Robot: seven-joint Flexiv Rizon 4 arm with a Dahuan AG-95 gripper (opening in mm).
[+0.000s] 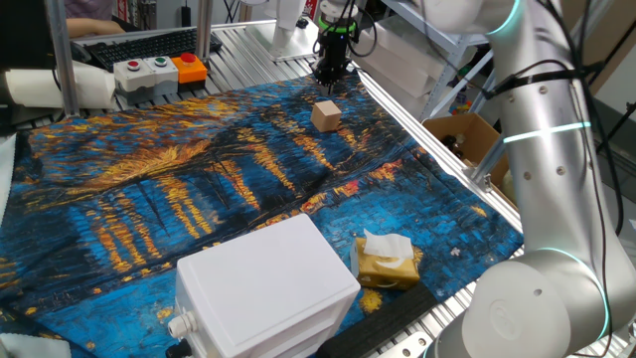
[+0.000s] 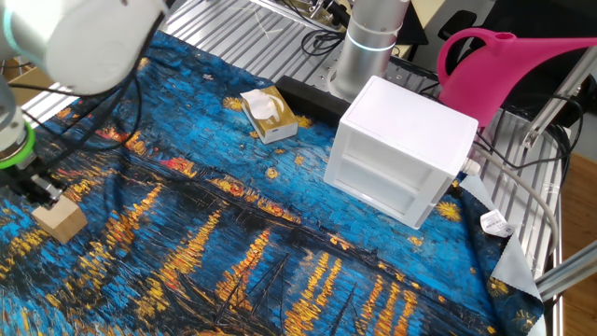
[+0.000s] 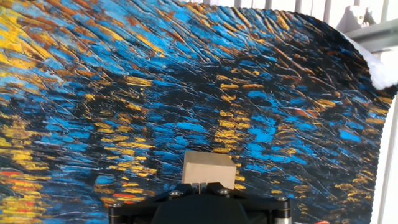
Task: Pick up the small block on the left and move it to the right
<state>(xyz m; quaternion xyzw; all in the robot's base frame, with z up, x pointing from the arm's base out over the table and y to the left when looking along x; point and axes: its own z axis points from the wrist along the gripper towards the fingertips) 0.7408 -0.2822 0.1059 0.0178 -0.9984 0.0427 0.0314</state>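
In the hand view, the small block (image 3: 209,168) is seen at the lower centre of the frame, just above the black gripper body, resting on the blue and orange painted cloth (image 3: 186,81); the fingertips cannot be made out there. The block is a cube, so no long axis is shown; in one fixed view its edges are turned slightly askew to the cloth's border. In that view the white plastic box (image 1: 263,286) and the yellow-brown packet with tissue (image 1: 387,261) lie in the lower part of the frame, the block (image 1: 326,115) sits farther up at upper centre, and the gripper (image 1: 327,72) stands just behind it, pointing down, its jaws drawn nearly together and holding nothing; a slight gap from the block is suggested. In the other fixed view the block (image 2: 59,220) lies at the left edge, with the gripper (image 2: 41,190) just above it, and a pink watering can (image 2: 508,70) is shown at the upper right, unseen elsewhere.
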